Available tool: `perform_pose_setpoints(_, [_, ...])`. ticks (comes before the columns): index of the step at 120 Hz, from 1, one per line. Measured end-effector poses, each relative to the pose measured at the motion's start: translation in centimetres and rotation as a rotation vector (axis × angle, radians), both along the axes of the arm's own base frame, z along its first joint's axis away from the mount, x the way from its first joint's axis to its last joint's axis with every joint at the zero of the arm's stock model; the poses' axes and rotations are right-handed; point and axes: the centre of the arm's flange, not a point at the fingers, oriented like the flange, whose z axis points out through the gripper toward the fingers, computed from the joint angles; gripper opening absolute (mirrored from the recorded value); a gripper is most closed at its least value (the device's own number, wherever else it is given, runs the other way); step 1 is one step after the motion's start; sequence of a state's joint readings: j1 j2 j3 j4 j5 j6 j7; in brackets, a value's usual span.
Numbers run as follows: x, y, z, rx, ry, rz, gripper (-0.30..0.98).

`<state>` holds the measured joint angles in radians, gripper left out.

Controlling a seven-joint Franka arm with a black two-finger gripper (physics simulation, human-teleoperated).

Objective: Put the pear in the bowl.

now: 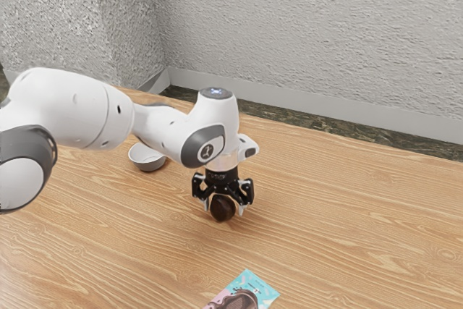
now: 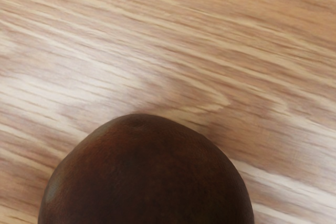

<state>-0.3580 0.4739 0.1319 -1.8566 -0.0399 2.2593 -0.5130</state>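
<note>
Well, from where I stand, the exterior view has the white arm coming in from the exterior view's left and bending down over the wooden table. At its end, the black gripper points down, its two fingers set wide apart, one to either side of the pear. That pear is a dark brown, rounded lump, low at the tabletop between the fingertips and outside the bowl. I can make out a gap between it and the finger toward the exterior view's right, so the claw is wide around the fruit, not clamped on it. The bowl sits upright, grey outside and pale within, well apart from the pear toward the exterior view's left and farther back, near the arm. Nearer the camera lies a flat blue-and-pink packet with a brown design on it, cut off by the view's lower edge. Behind the table rise rough, pale grey walls above a plain baseboard.

Over in the wrist view, the pear looms close under the hand, dark brown with a faint sheen along one side, against the streaky grain of the table.
</note>
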Motion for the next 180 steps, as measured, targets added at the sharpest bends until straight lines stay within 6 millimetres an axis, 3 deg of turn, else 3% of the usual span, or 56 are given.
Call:
perform_pose_setpoints(50, [0.2, 0.6, -0.4, -0.013, -0.015, 0.054, 0.43])
perform_pose_setpoints(76, [0.7, 1.5, 1.6, -0.02, -0.047, 0.082, 0.38])
perform_pose_setpoints(98, [2.8, 7.2, 4.7, -0.026, -0.108, 0.177, 0.36])
perform_pose_setpoints(131, [5.4, 19.5, 8.6, 0.014, -0.201, 0.34, 0.35])
perform_pose_setpoints(145, [6.1, 23.7, 9.4, 0.038, -0.228, 0.387, 0.35])
perform_pose_setpoints(163, [6.5, 27.8, 8.6, 0.068, -0.231, 0.428, 0.36])
perform_pose_setpoints(180, [6.7, 29.3, 6.7, 0.077, -0.21, 0.447, 0.36])
